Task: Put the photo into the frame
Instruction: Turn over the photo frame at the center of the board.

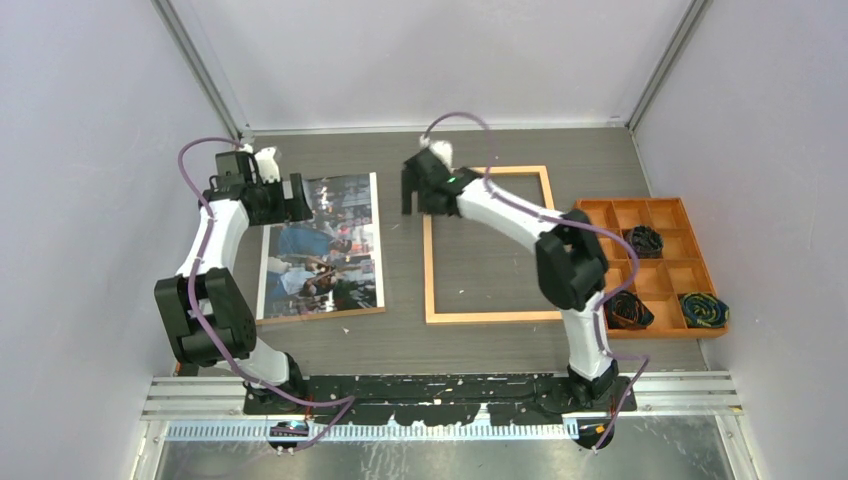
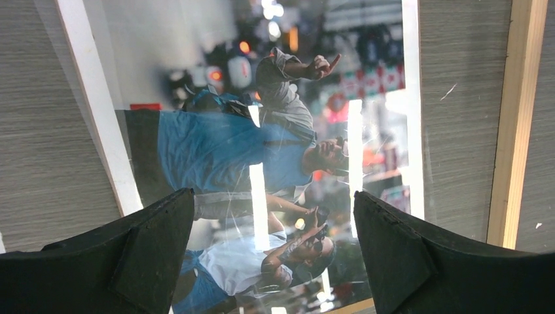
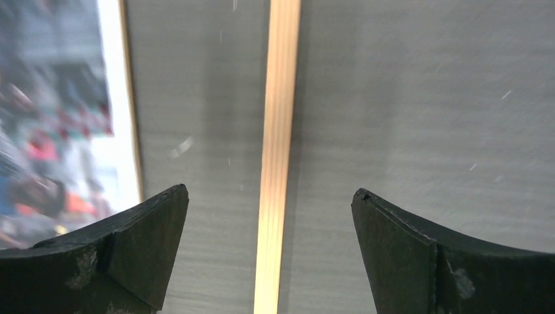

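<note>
An orange compartment tray (image 1: 660,204) sits on the table (image 1: 400,345) just right of the frame (image 1: 490,317), with dark rolled bundles (image 1: 628,310) in three of its compartments. The photo (image 1: 322,248) lies face up left of the frame, apart from it, with bare table between them. The left arm folds at the elbow and reaches to the photo's far edge, where the left hand (image 2: 271,203) hangs over the print, fingers apart. The right arm stretches diagonally across the frame; the right hand (image 3: 269,196), fingers spread, straddles its left rail from above.
</note>
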